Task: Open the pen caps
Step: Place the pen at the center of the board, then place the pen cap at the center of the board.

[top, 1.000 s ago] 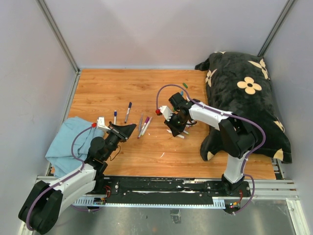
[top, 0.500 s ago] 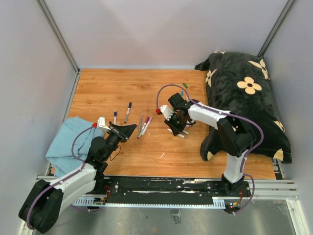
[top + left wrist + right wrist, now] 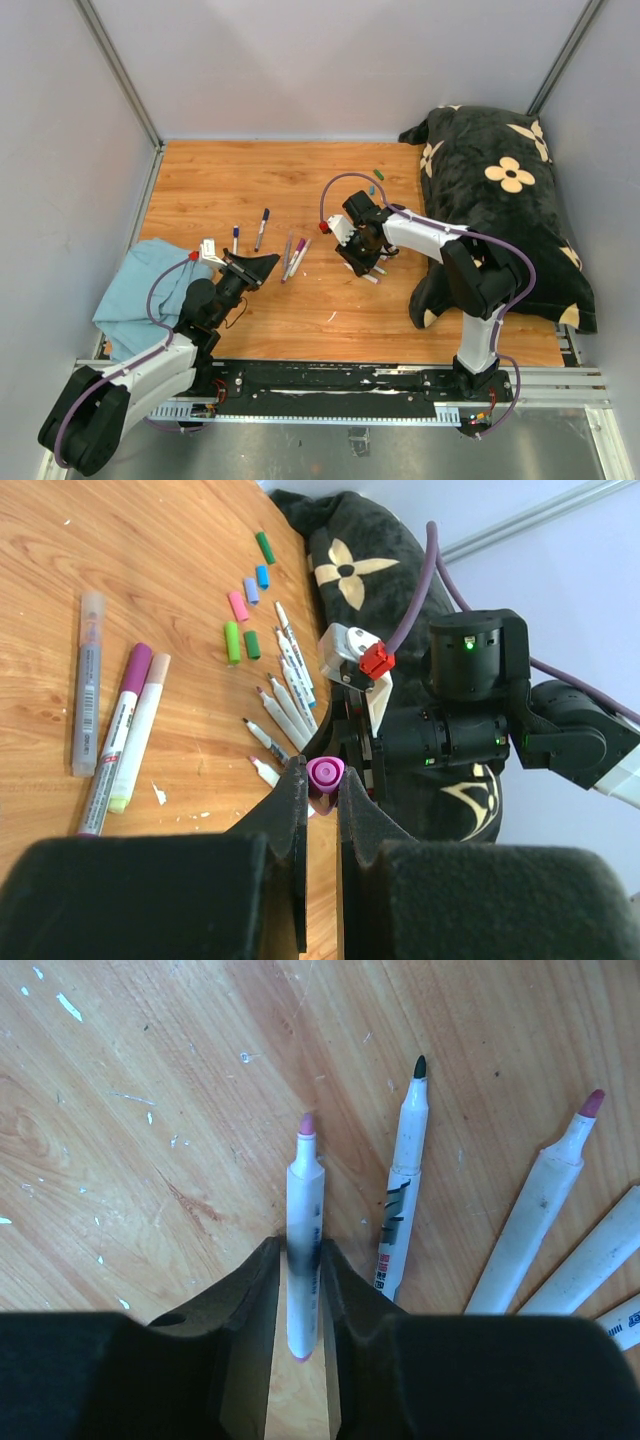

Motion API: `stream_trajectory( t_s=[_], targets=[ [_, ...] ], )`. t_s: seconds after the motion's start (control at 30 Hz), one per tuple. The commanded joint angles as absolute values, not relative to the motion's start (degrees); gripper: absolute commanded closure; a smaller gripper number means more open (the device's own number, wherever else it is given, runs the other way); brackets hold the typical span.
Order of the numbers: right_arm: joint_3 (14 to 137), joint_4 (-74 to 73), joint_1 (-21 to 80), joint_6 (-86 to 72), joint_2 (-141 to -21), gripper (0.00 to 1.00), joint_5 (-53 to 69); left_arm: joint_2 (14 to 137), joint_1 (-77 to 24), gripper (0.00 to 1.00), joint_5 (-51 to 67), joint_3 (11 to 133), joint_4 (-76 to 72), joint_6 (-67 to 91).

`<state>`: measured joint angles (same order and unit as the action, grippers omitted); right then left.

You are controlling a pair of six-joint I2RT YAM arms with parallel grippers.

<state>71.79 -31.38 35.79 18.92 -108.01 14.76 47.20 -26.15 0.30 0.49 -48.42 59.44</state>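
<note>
A wooden table (image 3: 220, 185) between grey walls (image 3: 330, 60) carries a black flowered pillow (image 3: 500, 170) on its right and a blue cloth (image 3: 135, 285) at near left; the print on a grey pen (image 3: 86, 690) is too small to read. The left gripper (image 3: 322, 772) pinches a purple cap (image 3: 325, 774) in nearly closed fingers, with other pen caps (image 3: 238, 605) loose at far right beside the pillow. The right gripper (image 3: 299, 1247) has its fingers narrow around an uncapped white pen (image 3: 303, 1200) lying on the wood; whether they press it cannot be told.
</note>
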Motion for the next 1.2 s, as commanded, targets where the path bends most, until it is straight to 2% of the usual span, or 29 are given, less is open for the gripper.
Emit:
stream_trajectory(
  t_s=[0.0, 0.33, 0.73, 0.83, 1.0, 1.17],
  targets=[
    [71.86, -31.54, 36.54, 18.16, -108.36, 0.75, 13.18, 47.51, -25.75, 1.0, 1.08, 0.79, -50.71, 59.66],
    [71.65, -31.76, 36.56, 19.48, -104.42, 0.67, 14.54, 50.44, -25.75, 1.0, 2.05, 1.89, -50.71, 60.26],
    [70.46, -33.15, 35.94, 25.81, -93.43, 0.63, 21.06, 63.48, -26.65, 0.99, 6.82, 8.57, -50.36, 58.2],
    [70.39, -34.12, 35.03, 27.55, -91.19, 0.63, 22.87, 66.3, -29.22, 1.0, 4.81, 11.71, -48.6, 55.63],
    [70.9, -36.46, 32.33, 29.99, -88.79, 0.62, 26.28, 70.26, -34.35, 0.99, -3.37, 19.63, -37.31, 48.22],
    [70.6, -36.72, 29.12, 30.32, -86.75, 0.62, 28.8, 75.28, -35.79, 1.0, -7.24, 25.97, -30.27, 44.19]
  ],
)
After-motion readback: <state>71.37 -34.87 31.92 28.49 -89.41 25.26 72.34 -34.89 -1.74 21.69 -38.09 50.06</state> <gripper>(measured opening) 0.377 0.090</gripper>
